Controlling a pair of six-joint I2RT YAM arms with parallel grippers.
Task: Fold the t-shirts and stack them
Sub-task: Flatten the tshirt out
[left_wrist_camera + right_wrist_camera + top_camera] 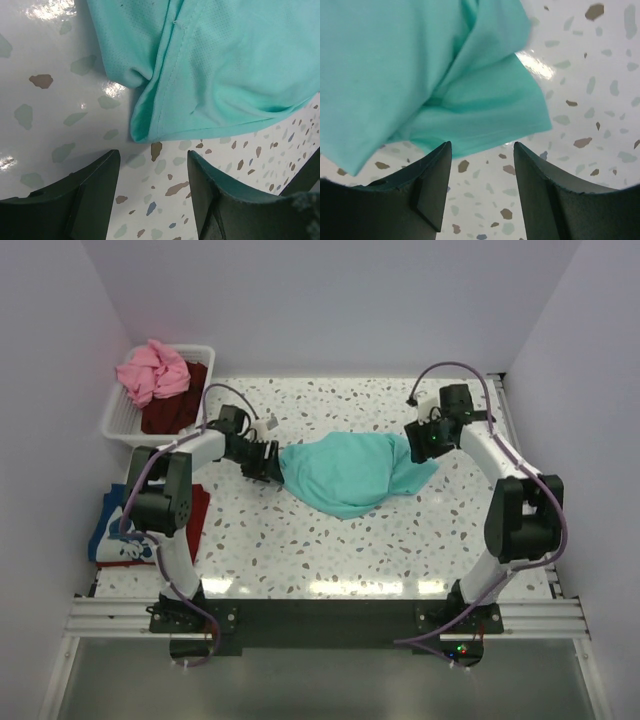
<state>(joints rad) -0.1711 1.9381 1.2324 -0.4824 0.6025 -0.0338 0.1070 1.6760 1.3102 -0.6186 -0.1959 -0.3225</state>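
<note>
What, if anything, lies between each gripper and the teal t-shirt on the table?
Nothing visible does. The left gripper and the right gripper both stand open at opposite edges of the teal t-shirt, with only speckled table between their fingertips and the cloth.

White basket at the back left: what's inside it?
A crumpled pink t-shirt lies on a dark maroon t-shirt; anything beneath them in the basket is covered.

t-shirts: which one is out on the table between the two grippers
The teal-green t-shirt, crumpled mid-table. The pink t-shirt and maroon t-shirt sit in the white basket; the blue printed t-shirt and red t-shirt lie at the near left.
</note>
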